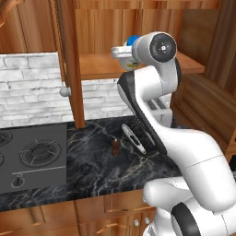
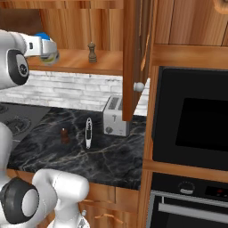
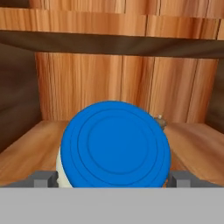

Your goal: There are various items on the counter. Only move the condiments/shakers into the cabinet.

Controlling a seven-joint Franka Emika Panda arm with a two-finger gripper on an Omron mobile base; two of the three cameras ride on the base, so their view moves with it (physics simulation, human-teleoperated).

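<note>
My gripper (image 3: 113, 179) reaches into the cabinet (image 1: 138, 27) over its plank shelf (image 2: 102, 62). It is shut on the white jar (image 3: 114, 142), and both fingertips press against the jar's sides. The blue lid faces the hand camera. From the base, the gripper (image 2: 44, 46) and the jar (image 2: 51, 57) are at the shelf's left end. A dark shaker (image 2: 92, 52) stands upright on the shelf to the jar's right. A second brown shaker (image 1: 115, 146) stands on the black counter (image 1: 92, 170) below.
The open cabinet door (image 2: 133, 58) with its pale knob (image 2: 139, 87) hangs right of the shelf. A silver toaster (image 2: 115, 116) and a thin utensil (image 2: 88, 132) lie on the counter. The stovetop (image 1: 32, 156) is on the left and the oven (image 2: 191, 116) on the right.
</note>
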